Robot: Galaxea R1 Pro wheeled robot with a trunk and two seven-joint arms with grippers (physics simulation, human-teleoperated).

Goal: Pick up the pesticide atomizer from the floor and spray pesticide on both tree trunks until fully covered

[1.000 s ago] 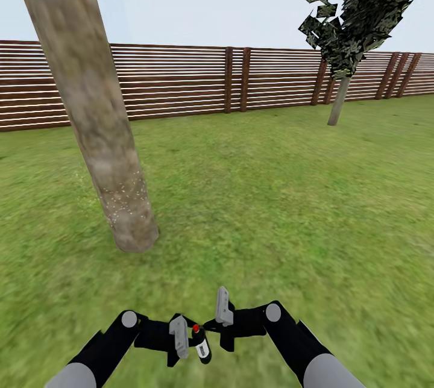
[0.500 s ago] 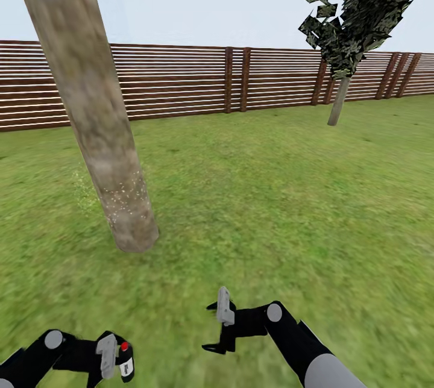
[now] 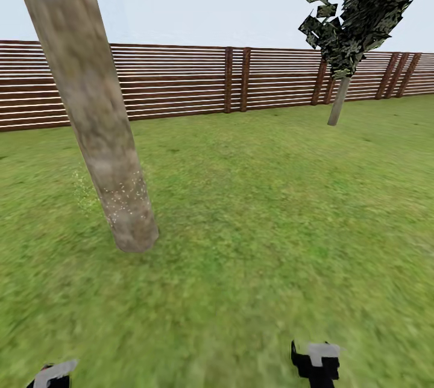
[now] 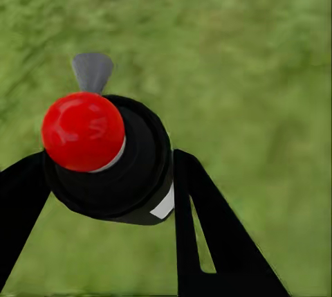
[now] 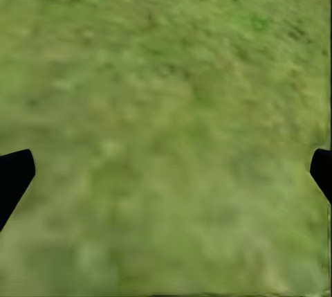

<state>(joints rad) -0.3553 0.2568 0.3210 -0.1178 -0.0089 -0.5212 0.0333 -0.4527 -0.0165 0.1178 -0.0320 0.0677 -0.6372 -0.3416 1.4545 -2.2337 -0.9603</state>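
Note:
The pesticide atomizer (image 4: 111,165), a dark bottle with a red round top, a grey nozzle and a pale label, sits between the black fingers (image 4: 207,241) of my left gripper (image 4: 111,193), which is shut on it. In the head view the left gripper (image 3: 51,374) is at the bottom left corner and the right gripper (image 3: 316,361) at the bottom edge. The right gripper (image 5: 166,176) is open over bare grass. A thick pale trunk (image 3: 96,111) leans ahead on the left, with whitish pesticide specks (image 3: 123,195) near its base. The second tree (image 3: 339,102) stands far right by the fence.
A reddish-brown slat fence (image 3: 181,81) runs across the back of the lawn (image 3: 259,195). The far tree's jagged dark green crown (image 3: 361,2) hangs at the upper right. Open grass lies between the two trunks.
Both arms have drawn down and apart. The left gripper carried the atomizer from the bottom centre to the bottom left corner. The right gripper dropped to the lower right edge.

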